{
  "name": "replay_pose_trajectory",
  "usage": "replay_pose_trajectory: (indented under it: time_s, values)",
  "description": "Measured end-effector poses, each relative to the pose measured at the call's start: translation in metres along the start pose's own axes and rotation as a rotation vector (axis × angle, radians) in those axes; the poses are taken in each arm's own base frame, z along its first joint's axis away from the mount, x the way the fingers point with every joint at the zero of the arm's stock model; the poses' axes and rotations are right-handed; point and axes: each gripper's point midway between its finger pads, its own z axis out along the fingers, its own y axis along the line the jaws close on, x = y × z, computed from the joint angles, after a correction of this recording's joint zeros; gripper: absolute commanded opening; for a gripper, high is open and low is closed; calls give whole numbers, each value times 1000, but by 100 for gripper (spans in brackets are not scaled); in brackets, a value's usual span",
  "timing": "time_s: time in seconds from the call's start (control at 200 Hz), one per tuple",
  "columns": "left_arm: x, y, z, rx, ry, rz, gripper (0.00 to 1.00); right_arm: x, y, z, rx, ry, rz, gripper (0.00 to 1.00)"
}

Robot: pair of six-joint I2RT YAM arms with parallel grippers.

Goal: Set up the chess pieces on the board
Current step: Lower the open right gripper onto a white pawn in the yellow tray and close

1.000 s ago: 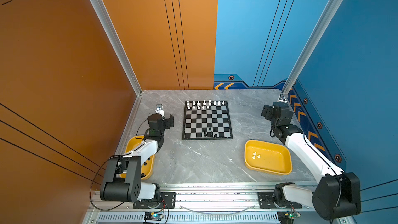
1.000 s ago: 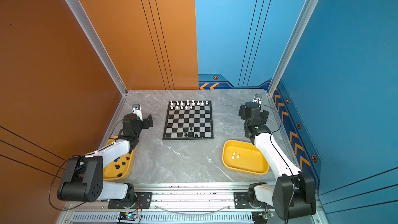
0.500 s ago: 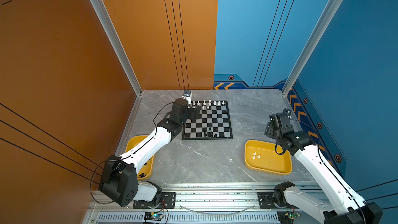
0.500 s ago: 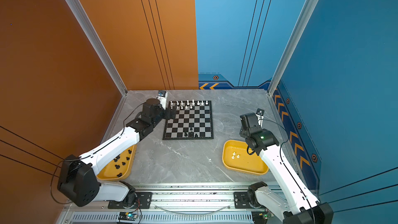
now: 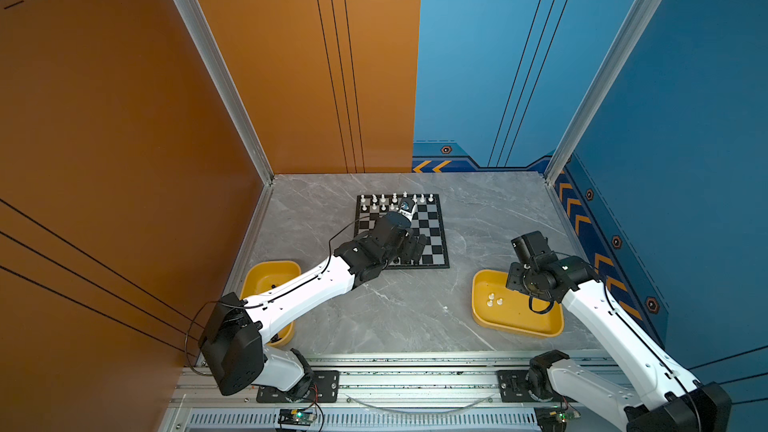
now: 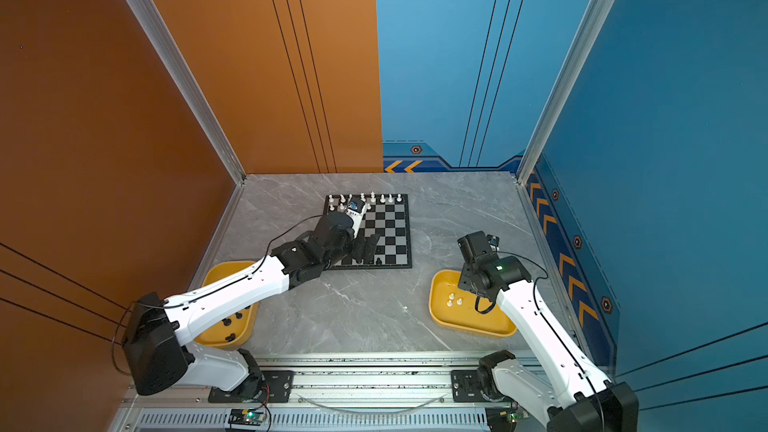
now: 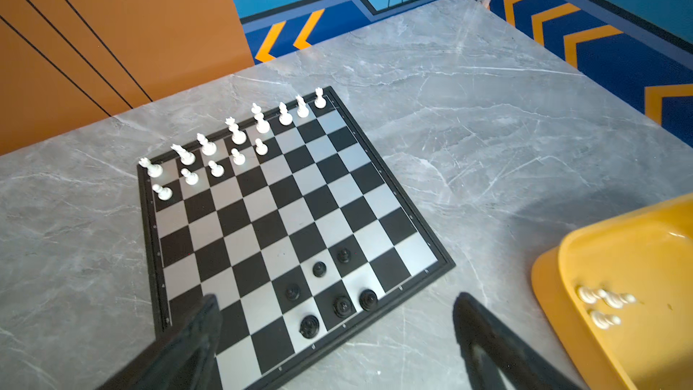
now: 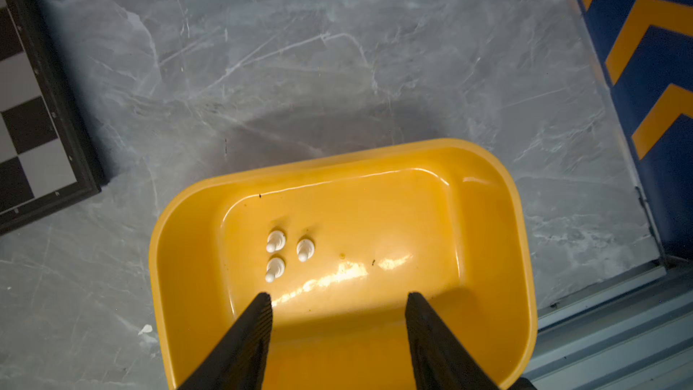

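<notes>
Left end effector (image 7: 335,300), spread, over the board (image 7: 262,219) near its front edge; right end effector (image 8: 337,296), spread, above a tray (image 8: 517,219); open surface (image 8: 300,69) between.

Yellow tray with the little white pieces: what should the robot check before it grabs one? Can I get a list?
1. Right gripper empty, jaws apart: ok.
2. Gripper directly above a piece: not ok; the three white pieces lie in the yellow tray ahead of it.
3. Pieces standing upright: ok.
4. Free squares beside the white pawns on the board: ok, three.
5. Left gripper out of the way: ok; it is open above the black pieces, away from that tray.
</notes>
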Motion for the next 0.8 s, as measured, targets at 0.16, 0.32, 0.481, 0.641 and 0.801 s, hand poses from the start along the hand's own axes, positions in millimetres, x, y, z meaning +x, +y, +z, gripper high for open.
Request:
replay_pose_trajectory:
  time_s: [0.16, 0.32, 0.481, 0.641, 0.801]
  values:
    - [9, -17, -5, 26, 25, 12, 98, 20, 4, 11, -22, 78, -13, 45]
    - [17, -29, -7, 46, 51, 33, 98, 30, 11, 19, -52, 130, -17, 37]
    - [21, -35, -4, 49, 78, 50, 98, 30, 26, 30, -85, 167, -19, 35]
    - [19, -36, -2, 48, 86, 60, 98, 33, 36, 43, -89, 209, -32, 34]
    - [20, -37, -2, 50, 93, 75, 98, 34, 41, 52, -91, 230, -35, 34]
